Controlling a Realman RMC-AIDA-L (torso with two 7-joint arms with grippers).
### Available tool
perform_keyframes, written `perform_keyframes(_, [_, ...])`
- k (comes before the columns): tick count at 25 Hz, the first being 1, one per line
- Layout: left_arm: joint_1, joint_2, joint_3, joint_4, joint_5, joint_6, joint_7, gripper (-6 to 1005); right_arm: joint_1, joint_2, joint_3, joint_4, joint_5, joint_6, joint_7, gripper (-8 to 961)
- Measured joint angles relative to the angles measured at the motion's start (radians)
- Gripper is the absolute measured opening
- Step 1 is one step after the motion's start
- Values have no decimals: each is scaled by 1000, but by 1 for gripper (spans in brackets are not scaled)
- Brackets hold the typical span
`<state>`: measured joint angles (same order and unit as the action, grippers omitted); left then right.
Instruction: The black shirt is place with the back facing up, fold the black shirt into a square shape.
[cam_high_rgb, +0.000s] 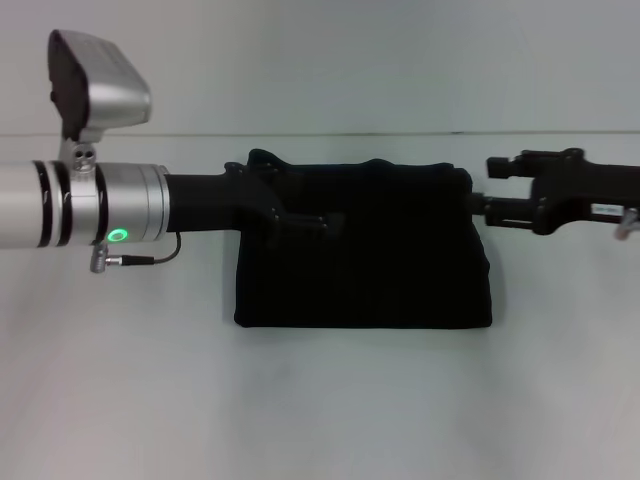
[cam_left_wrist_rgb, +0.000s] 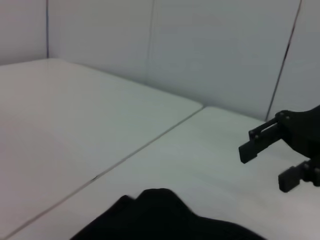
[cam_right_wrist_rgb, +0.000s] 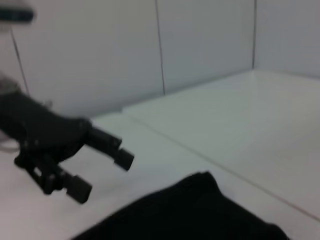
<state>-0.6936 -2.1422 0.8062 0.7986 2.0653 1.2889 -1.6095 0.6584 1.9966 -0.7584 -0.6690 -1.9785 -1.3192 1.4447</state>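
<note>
Table (cam_high_rgb: 320, 410): white, fills the head view; seam line across the upper part.
Shirt (cam_high_rgb: 365, 250): black, centre of the head view, already folded to a wide rectangle; long axis left to right, near edge straight, far edge lumpy with a raised bump at upper left.
Left arm (cam_high_rgb: 100, 205): silver and black, enters from the left edge at mid-height; green ring light lit on the wrist.
Left gripper (cam_high_rgb: 300, 222): over the shirt's upper left part, black on black; in the right wrist view two fingers (cam_right_wrist_rgb: 105, 141) stand spread, nothing between them.
Right gripper (cam_high_rgb: 480, 188): just at the shirt's upper right corner, arm coming from the right edge; in the left wrist view fingers (cam_left_wrist_rgb: 257, 145) spread apart, holding nothing.
Key relation: shirt lies between the two grippers, one at each end of the long axis; likely next, one short end carried over toward the other to make a square. Both arms about equally near.
Writing: none readable; no print showing on the shirt.
</note>
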Motion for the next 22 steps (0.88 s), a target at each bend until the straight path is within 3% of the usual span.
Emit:
perform_keyframes(3, [-7, 0, 8, 0, 6, -26, 2, 904, 44, 21, -1, 0, -72, 41, 21, 688])
perform_keyframes(7, [-5, 0, 29, 0, 17, -35, 3, 904, 55, 30, -1, -2, -81, 45, 21, 688])
perform_keyframes(22, [-6, -5, 31, 0, 33, -43, 5, 904, 49, 32, 2, 6, -83, 64, 34, 688])
